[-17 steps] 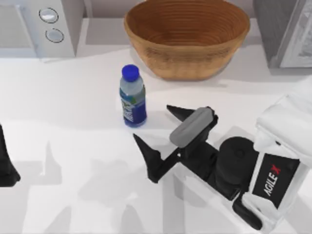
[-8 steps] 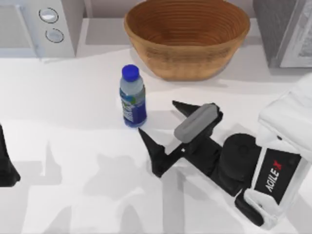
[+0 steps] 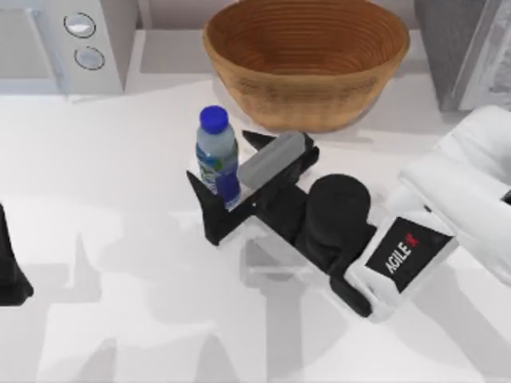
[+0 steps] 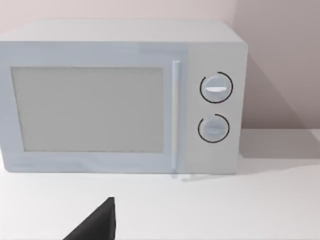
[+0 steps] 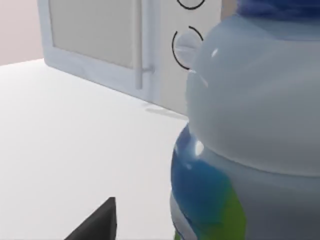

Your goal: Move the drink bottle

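Bottle: the drink bottle (image 3: pixel 216 156) is seen standing upright on the desk (image 3: pixel 104 215), toward the far edge and a little left of the middle, just in front of the wicker bowl (image 3: pixel 306 60) and apart from it
Long axis: vertical, blue cap uppermost; in the right wrist view the bottle (image 5: pixel 252 130) is met side-on, at close range
Right gripper: the right gripper (image 3: pixel 227 171) is laid low over the desk with its fingers spread wide, one to each side of the bottle's lower body; nothing is grasped yet, and whether either finger touches the label cannot be told
Key relation: the bottle lies between the open fingers, at the gripper's far-left end as the arm reaches in from the right edge; a squeeze across the upright body is judged to be all the coming grasp calls for
Nearer arm: the right, by a clear margin
Left gripper: the left gripper (image 3: pixel 12 275) is parked at the left edge, well apart from the bottle; its fingers cannot be told as open or closed
Microwave: the microwave (image 4: pixel 120 97) is set at the far left corner, two dials on its panel
Writing: "AGILE X" is read on the right arm's white casing (image 3: pixel 399 251); the bottle label's blue, green and white print cannot be read
Risk: a tall, light bottle is judged easy to tip if one finger arrives first
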